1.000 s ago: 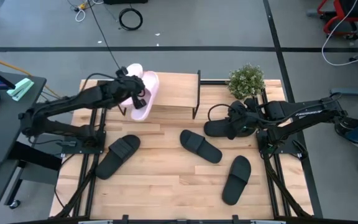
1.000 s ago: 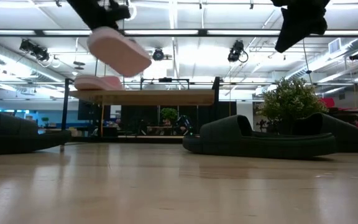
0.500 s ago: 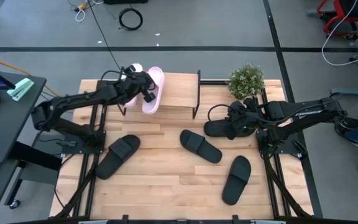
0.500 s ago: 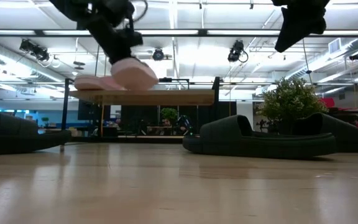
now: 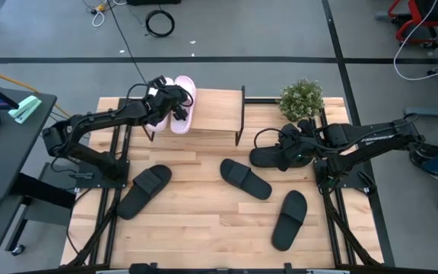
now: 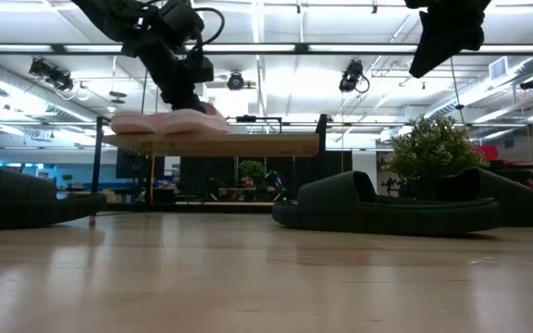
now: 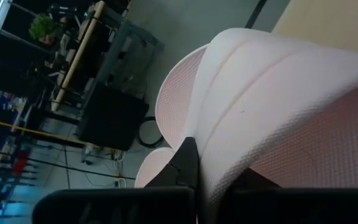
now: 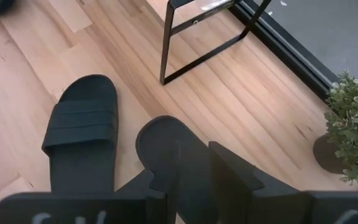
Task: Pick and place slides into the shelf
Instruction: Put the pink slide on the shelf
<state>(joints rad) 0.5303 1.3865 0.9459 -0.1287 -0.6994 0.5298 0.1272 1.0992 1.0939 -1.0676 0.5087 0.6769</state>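
The plank table (image 5: pixel 204 221) bears the shelf (image 5: pixel 215 114), whose pale board holds two pebbled pink slides (image 5: pixel 182 106); the left gripper (image 5: pixel 175 103) pinches one. Four matte black slides (image 5: pixel 244 179) lie below. The right gripper (image 5: pixel 291 148) hovers spread beside a potted plant (image 5: pixel 301 97).

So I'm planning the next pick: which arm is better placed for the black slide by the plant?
The right. Its gripper hangs directly over that black slide near the plant, while the left gripper is across the table, occupied with a pink slide on the shelf.
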